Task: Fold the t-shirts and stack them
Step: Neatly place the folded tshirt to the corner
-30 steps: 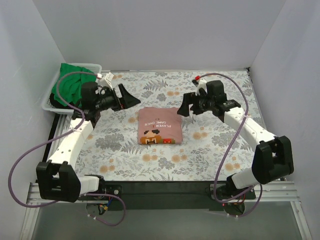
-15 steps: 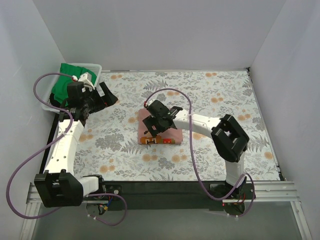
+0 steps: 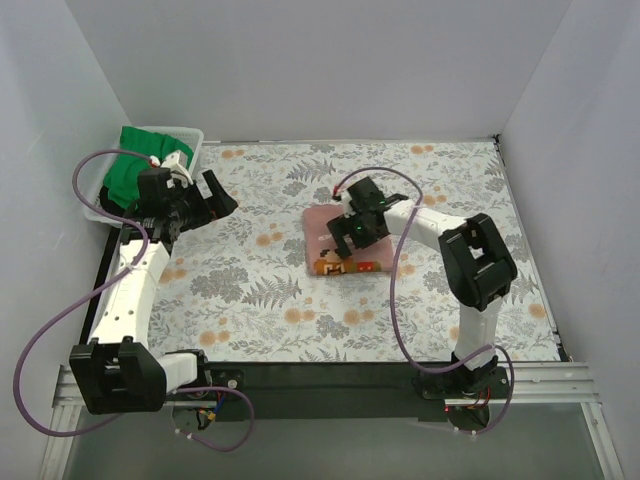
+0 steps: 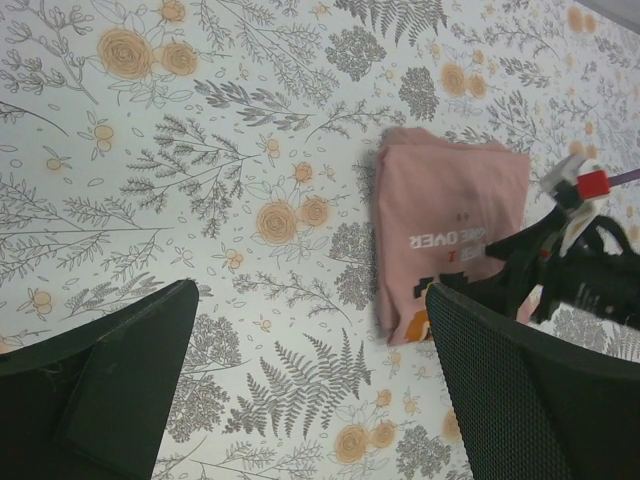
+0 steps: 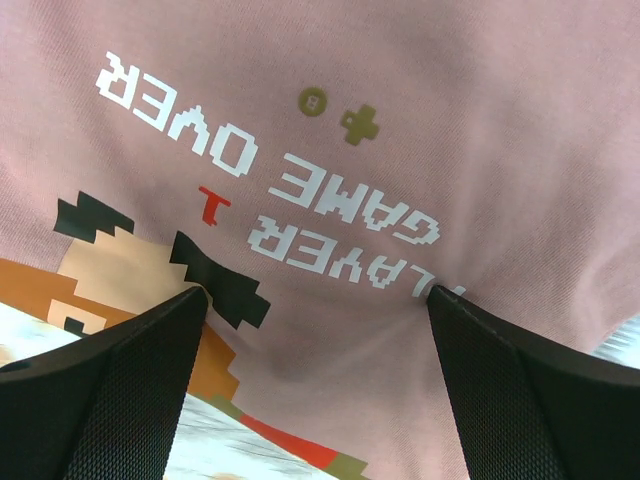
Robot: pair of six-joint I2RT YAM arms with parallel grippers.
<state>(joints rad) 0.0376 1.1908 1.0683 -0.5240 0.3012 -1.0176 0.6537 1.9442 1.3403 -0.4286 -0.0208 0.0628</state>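
Right gripper (image 3: 345,240) spread wide, pressing on and sliding the folded pink t-shirt (image 3: 318,224) at frame centre, left gripper (image 3: 218,196) gaping upper left; soft, limp cloth, probably needing pinching at a folded edge

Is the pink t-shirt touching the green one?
Apart. The top view shows the green t-shirt in the white basket at the left, the pink t-shirt mid-table, with floral cloth between them.
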